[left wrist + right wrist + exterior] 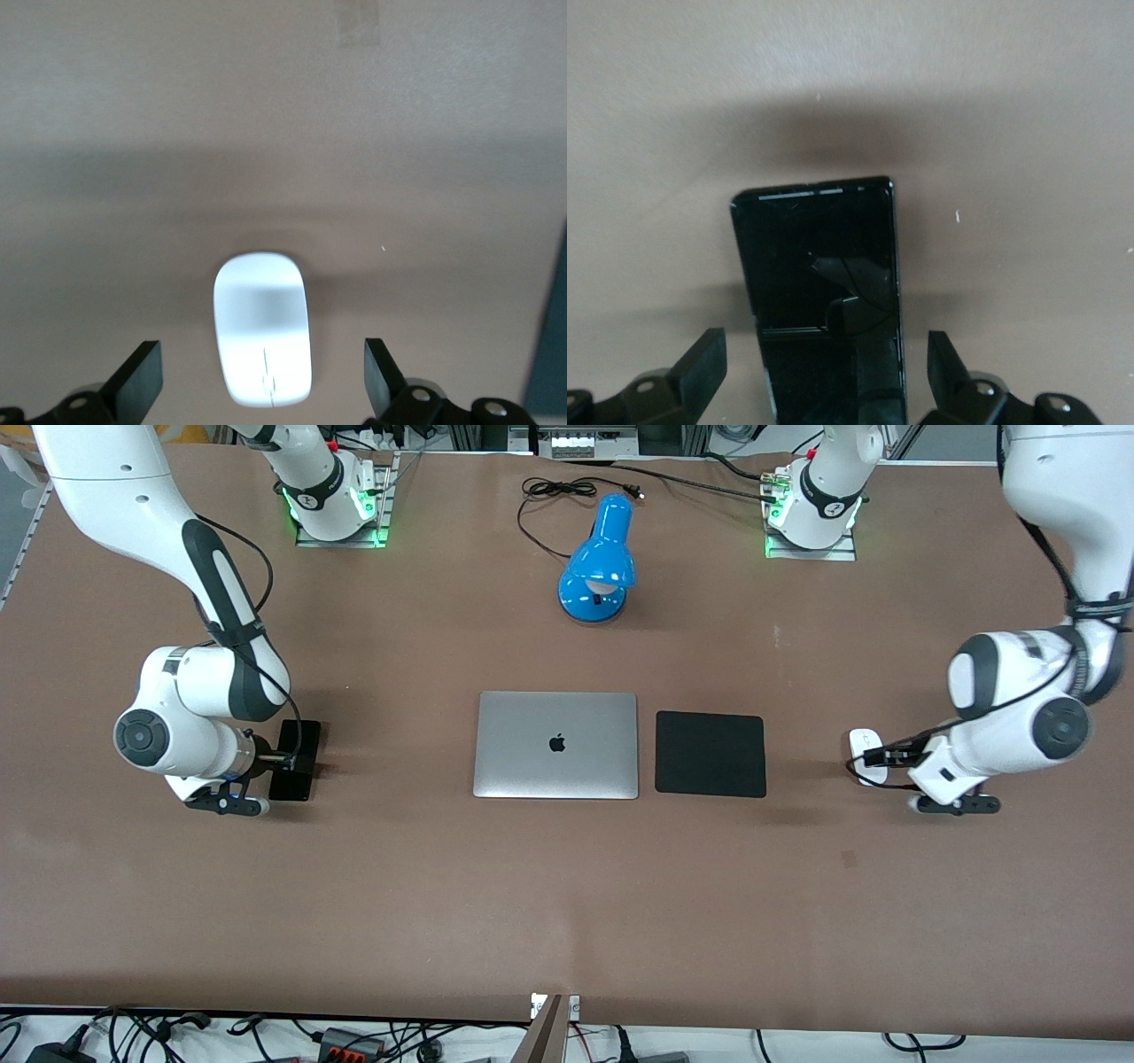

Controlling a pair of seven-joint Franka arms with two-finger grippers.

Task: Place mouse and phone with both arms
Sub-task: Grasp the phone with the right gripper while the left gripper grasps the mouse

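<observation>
Front view: right gripper point(282, 760) is low over the phone point(295, 761), which lies flat on the table point(567, 886) toward the right arm's end. Left gripper point(873, 756) is low over the mouse point(865, 746), toward the left arm's end. Closed laptop point(556, 745) sits mid-table with the black pad point(710, 754) just beside it.

Left wrist view: left gripper point(264, 372) fingers spread, above the mouse point(262, 328), not touching.

Right wrist view: right gripper point(827, 367) fingers spread either side of the phone point(819, 301), gaps visible.

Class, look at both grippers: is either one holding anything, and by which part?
Nothing is held. The left gripper is open above the mouse; the right gripper is open around the phone.
</observation>
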